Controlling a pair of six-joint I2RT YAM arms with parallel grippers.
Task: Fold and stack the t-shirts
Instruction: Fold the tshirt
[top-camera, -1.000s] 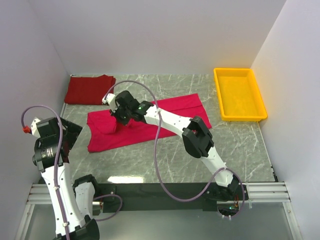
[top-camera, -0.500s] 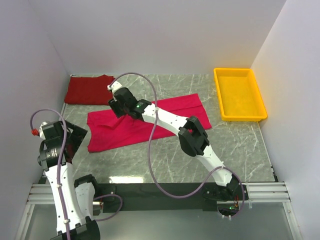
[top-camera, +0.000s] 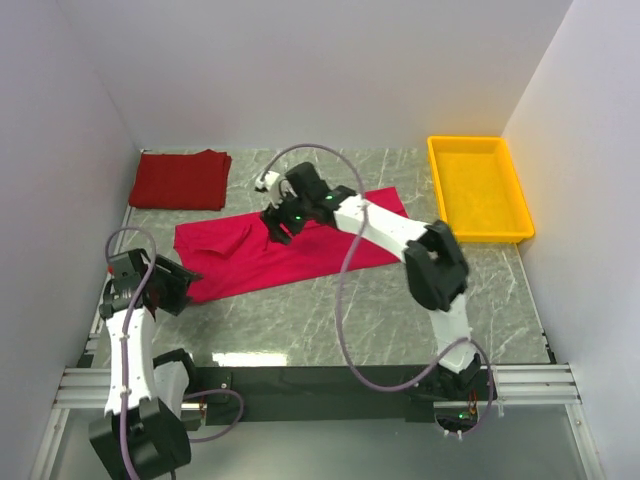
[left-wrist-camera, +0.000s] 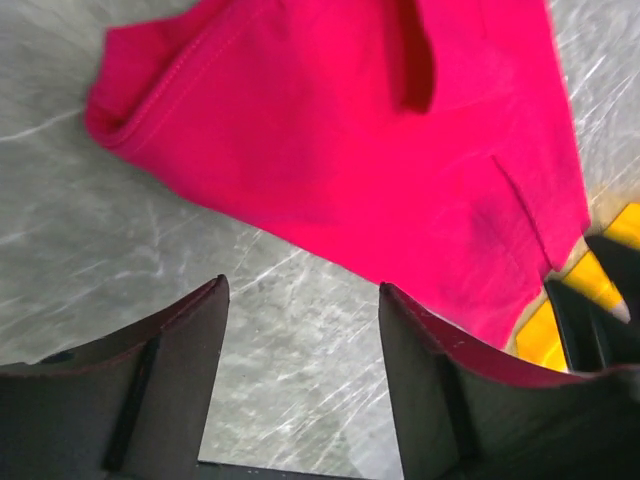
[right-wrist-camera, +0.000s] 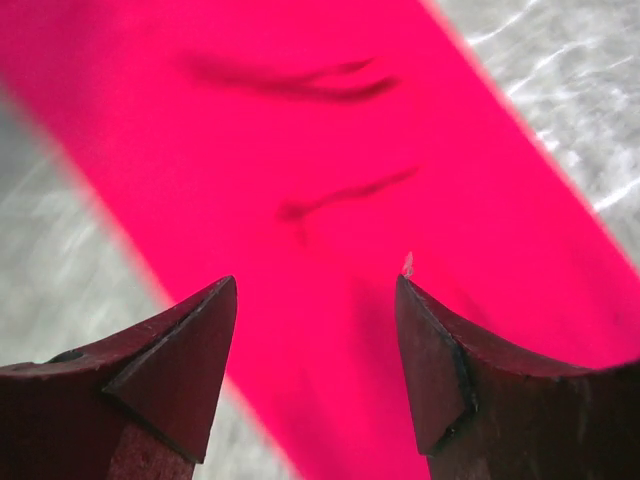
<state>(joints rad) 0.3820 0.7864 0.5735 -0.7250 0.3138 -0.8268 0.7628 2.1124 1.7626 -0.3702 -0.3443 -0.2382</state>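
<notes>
Wrist views: left tool (left-wrist-camera: 300, 292) gapes empty over the surface (left-wrist-camera: 110, 260) beside the crimson shirt (left-wrist-camera: 330, 130); right tool (right-wrist-camera: 315, 288) spread above it. Only the top view shows the dark shirt (top-camera: 180, 180).

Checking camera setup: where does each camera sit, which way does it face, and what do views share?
Top external: above and behind the table's near edge, looking down on crimson shirt, dark shirt, tray; left arm and right arm show.
Left wrist: on the left arm, facing down at the crimson shirt's edge; left fingers show.
Right wrist: on the right arm, close above the shirt; right fingers show.
Shared: crimson shirt in all three; tray in top and left wrist.
</notes>
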